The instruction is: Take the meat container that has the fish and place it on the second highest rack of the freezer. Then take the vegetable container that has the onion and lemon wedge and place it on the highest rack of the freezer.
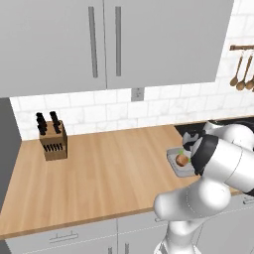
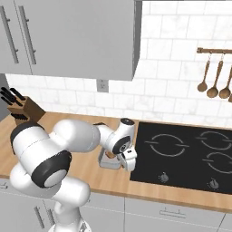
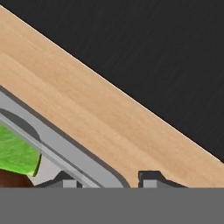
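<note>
Our arm folds low over the wooden counter [image 1: 99, 168], gripper [image 3: 109, 180] straddling the vegetable container's [image 3: 65, 148] rim; whether it's clamped, we cannot tell. Inside sit the onion [image 1: 182, 159] and lemon wedge [image 3: 17, 153], beside the black cooktop [image 2: 181, 154].

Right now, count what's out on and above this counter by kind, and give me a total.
Knife block: 1
Grey tray: 1
Onion: 1
Lemon wedge: 1
Hanging wooden spoons: at least 3, since the picture's edge cuts the row
Wall outlet: 1
Total: at least 8
</note>
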